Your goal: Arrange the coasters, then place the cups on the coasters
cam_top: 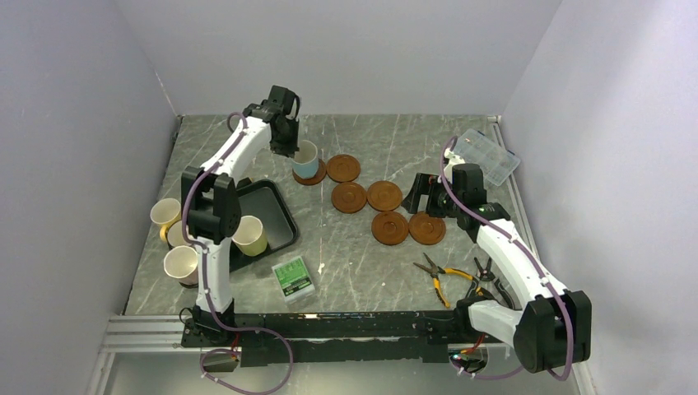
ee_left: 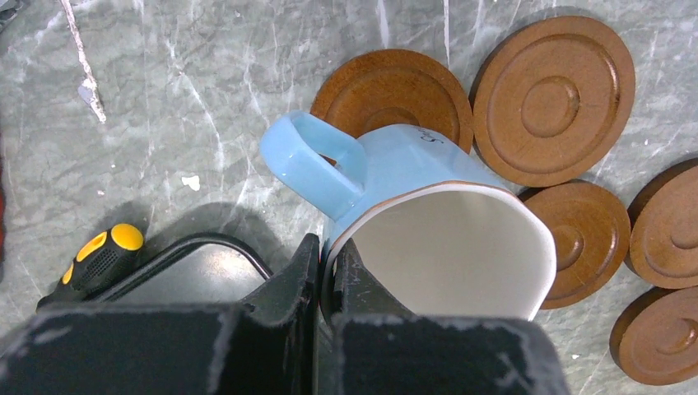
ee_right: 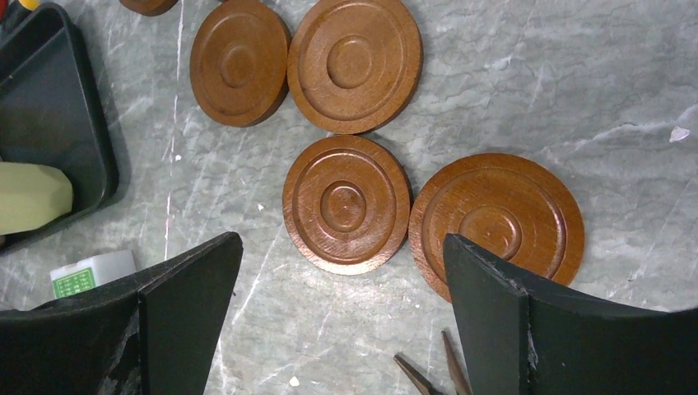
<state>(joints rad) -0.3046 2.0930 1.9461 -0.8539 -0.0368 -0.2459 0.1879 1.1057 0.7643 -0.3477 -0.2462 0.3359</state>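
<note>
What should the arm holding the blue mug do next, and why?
Probably ease the light blue mug straight down until it sits flat on the coaster beneath it. The left gripper is shut on the mug's rim, and the mug is lined up over that coaster. Whether its base already touches I cannot tell, so a short, gentle descent seems the safest step before letting go.

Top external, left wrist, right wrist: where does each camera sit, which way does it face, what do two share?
Top external: high behind the robot, looking down over the table; left arm and right arm show whole.
Left wrist: looking down past the left gripper, shut on the rim of the light blue mug.
Right wrist: looking down past the open right gripper at the coasters.
Shared: both wrist views show the coasters.
</note>
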